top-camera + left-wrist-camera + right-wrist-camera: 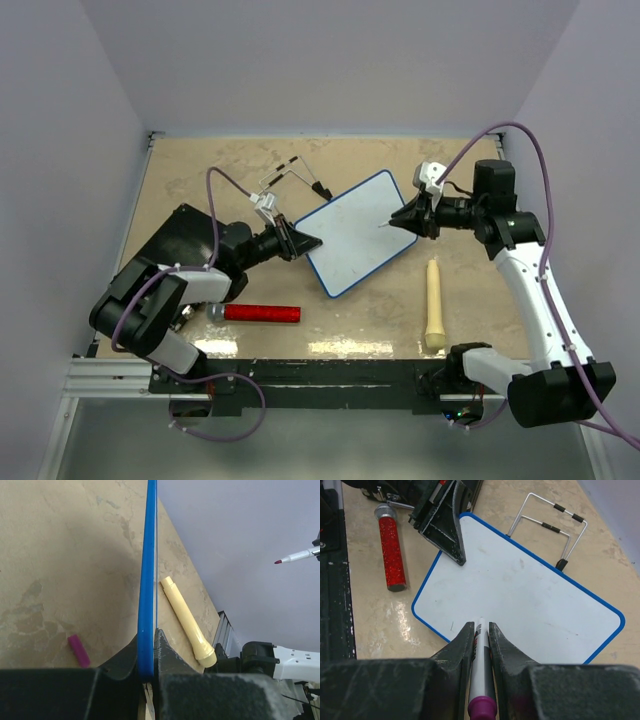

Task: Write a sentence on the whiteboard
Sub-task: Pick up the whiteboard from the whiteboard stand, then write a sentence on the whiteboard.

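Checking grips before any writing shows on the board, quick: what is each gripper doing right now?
Left gripper: shut on the whiteboard, clamped on its blue rim.
Right gripper: shut on the marker.

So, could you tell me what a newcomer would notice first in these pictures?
First the whiteboard in the middle of the table, bare of writing, with the left gripper clamped on the blue rim at its left edge. Opposite, the right gripper holds a marker pointed at the board. A glittery red tube lies near the left arm, a cream one near the right.
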{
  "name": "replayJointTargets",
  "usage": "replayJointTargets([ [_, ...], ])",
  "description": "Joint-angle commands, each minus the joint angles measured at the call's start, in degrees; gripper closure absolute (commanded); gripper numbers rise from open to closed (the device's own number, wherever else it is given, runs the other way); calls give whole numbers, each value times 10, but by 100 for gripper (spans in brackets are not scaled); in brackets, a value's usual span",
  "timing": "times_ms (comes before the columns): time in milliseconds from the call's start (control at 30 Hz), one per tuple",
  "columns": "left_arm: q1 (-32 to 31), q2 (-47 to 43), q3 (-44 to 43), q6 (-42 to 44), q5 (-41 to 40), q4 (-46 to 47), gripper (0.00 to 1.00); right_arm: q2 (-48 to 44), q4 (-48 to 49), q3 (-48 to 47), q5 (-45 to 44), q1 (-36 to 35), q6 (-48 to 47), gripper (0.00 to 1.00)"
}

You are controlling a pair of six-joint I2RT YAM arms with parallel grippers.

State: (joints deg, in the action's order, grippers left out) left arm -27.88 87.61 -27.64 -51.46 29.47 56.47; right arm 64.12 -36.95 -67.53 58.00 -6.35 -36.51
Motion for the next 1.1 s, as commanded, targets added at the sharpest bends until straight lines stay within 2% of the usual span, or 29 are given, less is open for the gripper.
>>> replayJointTargets([
  [0, -19, -8, -10, 7, -21, 95, 100, -9, -29, 7, 11, 1, -50, 100],
  [600, -46, -9, -49, 86, 11, -61, 100, 7, -29, 57, 41, 1, -98, 100],
  [1067, -46, -8, -44, 87, 11, -79, 100, 14, 22, 93, 69, -7, -110, 100],
])
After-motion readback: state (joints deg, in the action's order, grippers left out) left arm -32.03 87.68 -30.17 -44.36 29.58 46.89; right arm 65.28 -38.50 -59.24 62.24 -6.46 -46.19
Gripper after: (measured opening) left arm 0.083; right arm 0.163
